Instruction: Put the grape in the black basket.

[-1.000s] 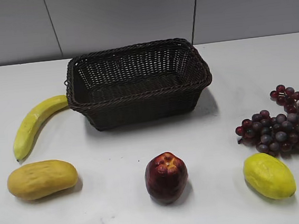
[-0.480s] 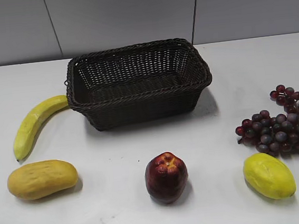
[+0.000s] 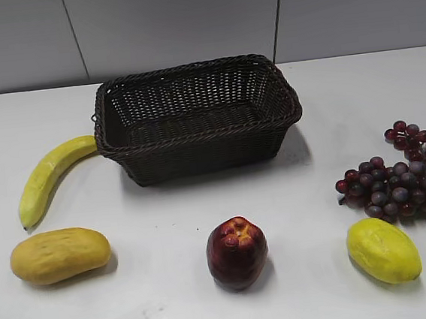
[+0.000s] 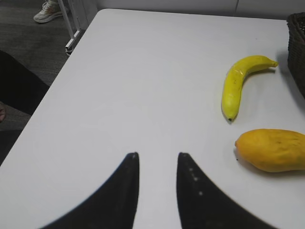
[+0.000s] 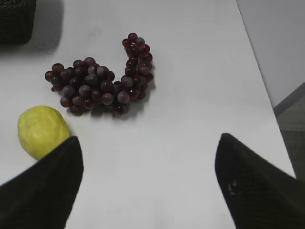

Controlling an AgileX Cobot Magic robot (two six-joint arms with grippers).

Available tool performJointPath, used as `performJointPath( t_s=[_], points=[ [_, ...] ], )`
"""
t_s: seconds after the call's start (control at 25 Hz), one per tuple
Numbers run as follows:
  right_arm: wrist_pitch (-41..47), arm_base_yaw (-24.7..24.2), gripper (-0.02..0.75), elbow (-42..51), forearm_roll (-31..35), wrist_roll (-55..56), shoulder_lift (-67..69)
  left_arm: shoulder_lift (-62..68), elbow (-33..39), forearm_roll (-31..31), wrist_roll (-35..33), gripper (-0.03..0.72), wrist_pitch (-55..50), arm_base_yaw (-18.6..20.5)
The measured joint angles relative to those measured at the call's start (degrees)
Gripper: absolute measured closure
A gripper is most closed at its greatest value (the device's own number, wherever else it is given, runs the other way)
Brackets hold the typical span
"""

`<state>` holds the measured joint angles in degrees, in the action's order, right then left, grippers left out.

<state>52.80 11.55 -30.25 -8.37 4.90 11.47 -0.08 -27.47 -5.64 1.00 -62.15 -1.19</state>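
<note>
Woven dark wicker: the black basket [image 3: 197, 116] stood on the white table [image 3: 174, 299] near the grey back wall, its braided rim unbroken and nothing visible inside; it serves as the landmark for every entry below.
Grape: the grape [image 3: 403, 179] [image 5: 102, 78] lay on the table to the right of the basket and somewhat nearer the camera, well apart from it, outside the rim, and touched by neither gripper.
Banana: the banana [image 3: 47, 179] [image 4: 240, 83] lay to the left of the basket, its upper tip just beside the basket's left wall.
Mango: the orange-yellow mango [image 3: 60, 255] [image 4: 271, 149] lay in front of the basket and to its left, beyond the banana's lower tip.
Apple: the dark red apple [image 3: 237, 252] stood in front of the basket, roughly opposite its middle.
Lemon: the yellow lemon [image 3: 382, 249] [image 5: 42, 131] lay in front and to the right of the basket, just beside the grape.
Left gripper: the left gripper [image 4: 157, 157] was well to the left of the basket, its fingers parted by a narrow gap and holding nothing.
Right gripper: the right gripper [image 5: 147, 143] was to the right of the basket, beyond the grape, its fingers spread wide and holding nothing.
</note>
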Motion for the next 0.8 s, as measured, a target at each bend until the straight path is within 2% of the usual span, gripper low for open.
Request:
performJointPath(
  t_s=[0.28, 0.56, 0.68, 0.8],
  points=[
    [-3.6, 0.0, 0.104, -1.7, -0.3, 14.0, 16.0, 0.0, 0.0, 0.0, 0.0, 0.471, 0.0, 0.0],
    [-15.6, 0.0, 0.117, -2.7, -2.7, 27.2, 34.5, 0.0, 0.0, 0.0, 0.0, 0.471, 0.0, 0.0],
    [-19.6, 0.0, 0.119, -2.7, -6.3, 34.8, 42.7, 0.0, 0.0, 0.0, 0.0, 0.471, 0.0, 0.0],
    [-22.5, 0.0, 0.125, -2.7, -13.1, 44.0, 50.9, 0.0, 0.0, 0.0, 0.0, 0.471, 0.0, 0.0]
  ],
)
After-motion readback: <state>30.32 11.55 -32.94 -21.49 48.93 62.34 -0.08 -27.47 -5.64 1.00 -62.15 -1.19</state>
